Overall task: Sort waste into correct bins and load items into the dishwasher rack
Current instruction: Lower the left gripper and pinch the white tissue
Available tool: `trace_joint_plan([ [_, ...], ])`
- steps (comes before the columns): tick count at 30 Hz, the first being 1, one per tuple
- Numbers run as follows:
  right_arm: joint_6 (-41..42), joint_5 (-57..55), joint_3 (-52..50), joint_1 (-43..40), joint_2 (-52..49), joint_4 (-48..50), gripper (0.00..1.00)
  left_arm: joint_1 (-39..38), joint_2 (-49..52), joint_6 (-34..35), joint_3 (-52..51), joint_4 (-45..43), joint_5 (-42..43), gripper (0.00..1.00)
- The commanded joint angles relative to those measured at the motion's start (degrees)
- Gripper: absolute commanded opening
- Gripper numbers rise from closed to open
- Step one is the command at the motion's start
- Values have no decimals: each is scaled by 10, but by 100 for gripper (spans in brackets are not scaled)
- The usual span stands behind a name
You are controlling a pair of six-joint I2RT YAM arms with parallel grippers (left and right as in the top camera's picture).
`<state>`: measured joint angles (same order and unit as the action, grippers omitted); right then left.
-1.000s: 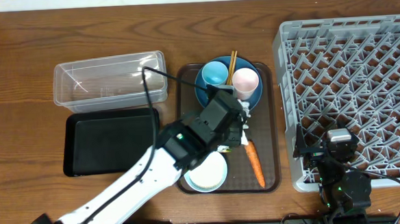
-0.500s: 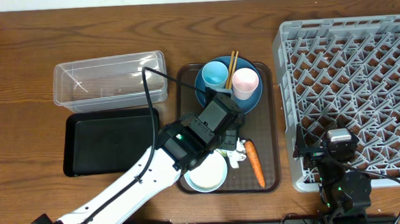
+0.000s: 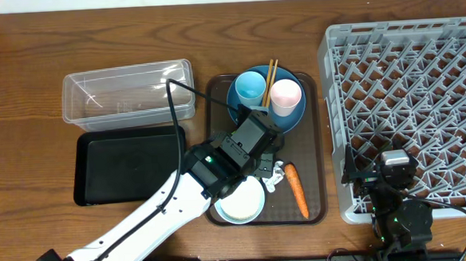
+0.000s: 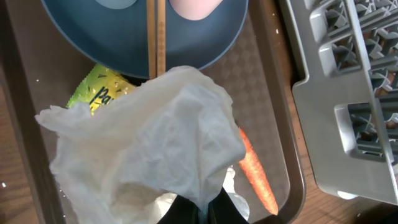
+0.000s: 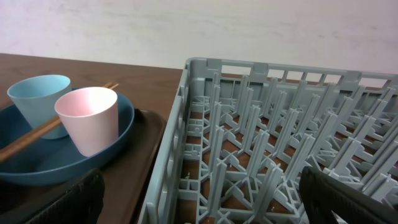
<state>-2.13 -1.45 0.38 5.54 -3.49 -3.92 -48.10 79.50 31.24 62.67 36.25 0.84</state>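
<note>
My left gripper is shut on the crumpled white napkin, which hangs from it above the brown tray. Under the napkin lie the yellow-green snack packet and the carrot. In the overhead view the left gripper sits just in front of the dark-blue plate, which carries the light-blue cup, the pink cup and the chopsticks. The bowl shows partly under the arm. My right gripper stands open and empty over the grey rack's near-left corner.
The clear tub and the black tray lie left of the brown tray. The rack fills the right side. Bare wooden table runs along the far edge and the left.
My left gripper has pulled back from the plate's front edge toward the bowl, taking the napkin with it. The right arm has not moved.
</note>
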Motion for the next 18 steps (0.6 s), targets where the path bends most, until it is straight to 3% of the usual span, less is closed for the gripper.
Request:
trace_joint_plan([
  [1,-3,0,-1,4,0,-2,99,3,2,1,7,11,-10,6],
  [4,-3,0,-1,4,0,-2,99,2,2,3,5,12,43,7],
  [7,-3,0,-1,4,0,-2,99,-5,3,3,5,12,90,15],
  [11,-3,0,-1,4,0,-2,99,-27,16,3,5,12,94,27],
  [18,-3,0,-1,4,0,-2,99,-59,84,3,4,6,77,27],
])
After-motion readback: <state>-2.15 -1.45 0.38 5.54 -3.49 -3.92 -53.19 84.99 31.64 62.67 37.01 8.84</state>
